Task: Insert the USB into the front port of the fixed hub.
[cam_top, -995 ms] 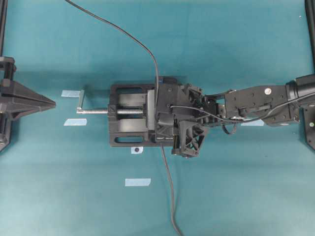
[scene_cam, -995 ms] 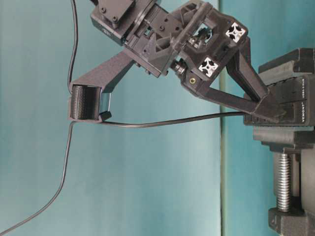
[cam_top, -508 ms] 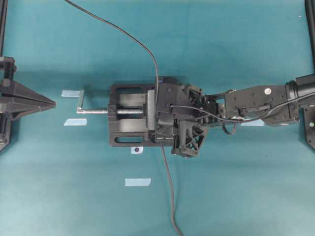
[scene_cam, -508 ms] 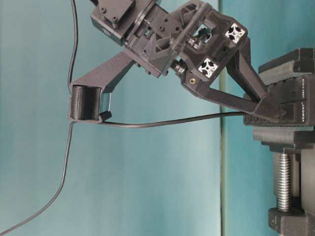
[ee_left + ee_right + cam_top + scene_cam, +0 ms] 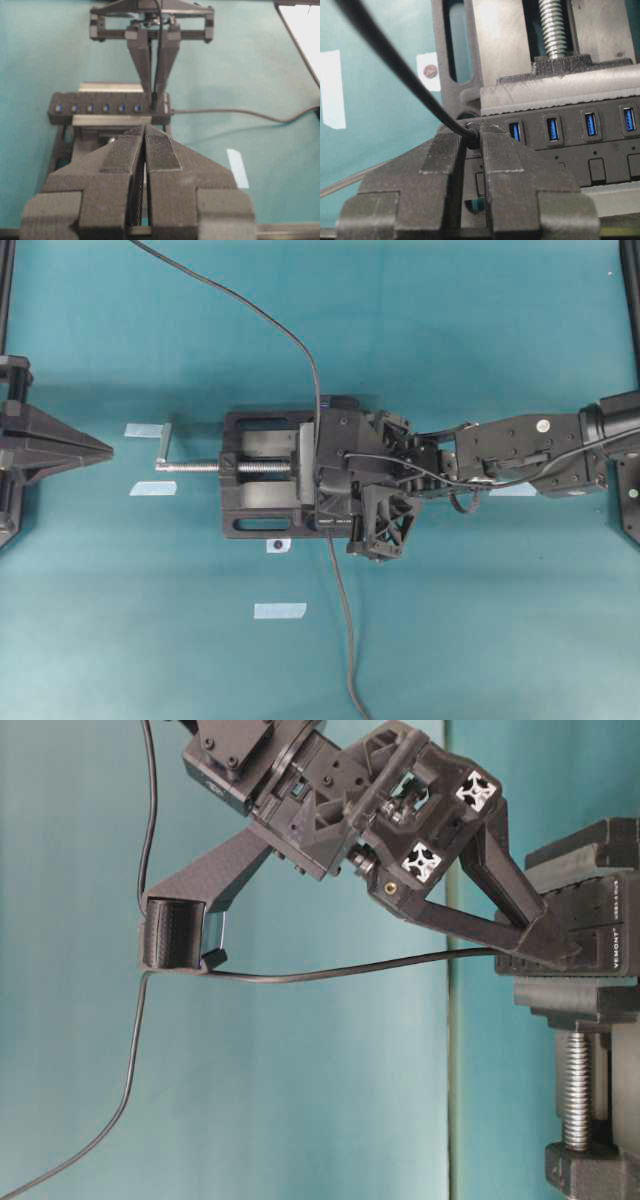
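Right gripper (image 5: 470, 137), ribbed black pads pinched on the USB (image 5: 471, 134) at the end port of the fixed hub (image 5: 570, 135), clamped in a metal-jawed vise (image 5: 530, 50). Left gripper (image 5: 145, 145) closed, empty. Position virtually unchanged.

Black vise (image 5: 262, 485) on a teal table (image 5: 480, 620), with tape marks.
The vise's silver screw (image 5: 195, 466) and handle (image 5: 163, 445) point left; pale blue tape strips (image 5: 279, 610) lie on the table around it.
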Controlling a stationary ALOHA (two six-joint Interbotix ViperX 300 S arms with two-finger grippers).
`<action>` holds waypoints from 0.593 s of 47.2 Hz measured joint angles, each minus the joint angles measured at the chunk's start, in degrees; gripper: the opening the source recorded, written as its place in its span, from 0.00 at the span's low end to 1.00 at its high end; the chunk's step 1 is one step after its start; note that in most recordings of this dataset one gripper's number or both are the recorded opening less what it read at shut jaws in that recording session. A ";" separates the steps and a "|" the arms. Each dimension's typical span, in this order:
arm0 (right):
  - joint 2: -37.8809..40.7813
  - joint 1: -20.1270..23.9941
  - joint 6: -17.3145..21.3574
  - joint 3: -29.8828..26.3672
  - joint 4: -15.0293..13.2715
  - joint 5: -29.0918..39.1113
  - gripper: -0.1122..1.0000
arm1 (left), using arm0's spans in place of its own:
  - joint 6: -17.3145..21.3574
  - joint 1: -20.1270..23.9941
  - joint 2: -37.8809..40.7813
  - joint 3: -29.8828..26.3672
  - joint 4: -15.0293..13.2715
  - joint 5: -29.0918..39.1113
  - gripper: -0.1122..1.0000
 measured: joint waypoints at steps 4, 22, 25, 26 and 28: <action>0.00 0.09 0.00 -0.18 0.00 0.26 0.25 | 0.00 0.00 0.00 0.00 0.00 0.00 0.10; 0.44 0.79 0.35 -1.14 0.00 2.99 0.72 | 0.00 0.00 -0.53 0.00 0.00 0.00 0.10; 0.44 0.70 0.35 -1.41 -0.09 3.60 0.72 | 0.00 0.00 -0.62 0.00 0.00 0.00 0.10; 0.44 0.62 0.35 -1.49 -0.09 3.78 0.72 | 0.00 0.00 -0.62 0.00 0.00 0.00 0.10; 0.44 0.62 0.35 -1.49 -0.26 3.87 0.72 | 0.00 0.00 -0.62 0.00 0.00 0.00 0.10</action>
